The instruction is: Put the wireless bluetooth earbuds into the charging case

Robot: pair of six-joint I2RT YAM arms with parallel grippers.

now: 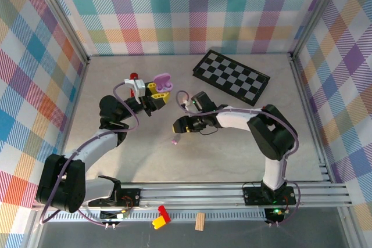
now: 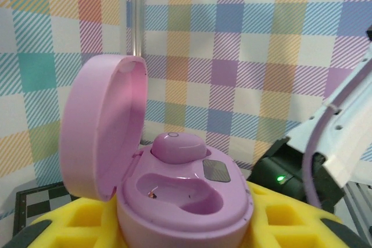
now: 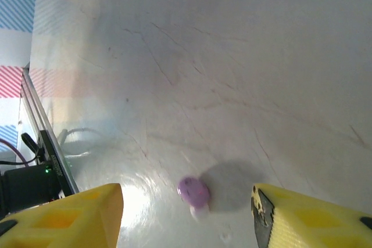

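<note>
Cropped right claw [image 3: 187,207] gapes over a blurry purple earbud [image 3: 192,190]; left claw [image 1: 158,89] clamps the open case [image 2: 174,204].

Blurred in the right wrist view: purple earbud [image 3: 193,191], stem indistinct. Too small to detail from above. Cropped by the lower edge: both yellow fingers [image 3: 70,220] of the right claw [image 3: 187,201]. Cropped likewise in the left wrist view: base of the pink charging case [image 2: 186,207], checkered board [image 2: 29,201] mostly hidden behind it.
</note>
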